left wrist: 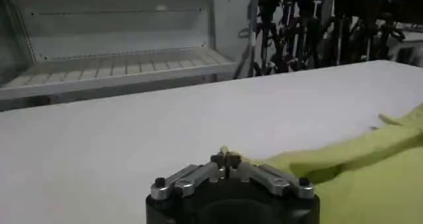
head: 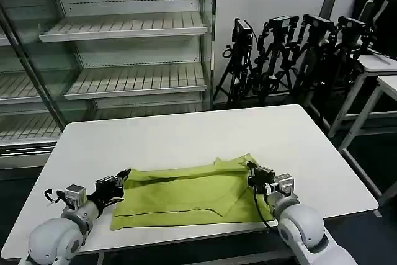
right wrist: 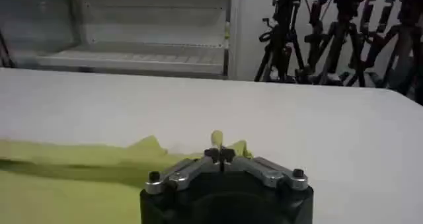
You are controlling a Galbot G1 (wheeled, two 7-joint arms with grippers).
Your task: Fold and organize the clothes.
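The clothes are one lime T-shirt (head: 186,197), lying partly folded on the near part of the white table (head: 186,134). My left gripper (head: 124,175) is shut on the shirt's far left corner; in the left wrist view a tuft of lime cloth pokes out between its closed fingertips (left wrist: 225,156), and the shirt (left wrist: 357,172) spreads away from it. My right gripper (head: 250,169) is shut on the shirt's far right corner. The right wrist view shows cloth pinched at its tips (right wrist: 219,154), with the shirt (right wrist: 73,166) stretched toward the other arm.
Behind the table stand metal shelves (head: 124,29). A row of black tripods (head: 291,48) stands at the back right, next to white tables (head: 378,72). The far half of the work table is bare.
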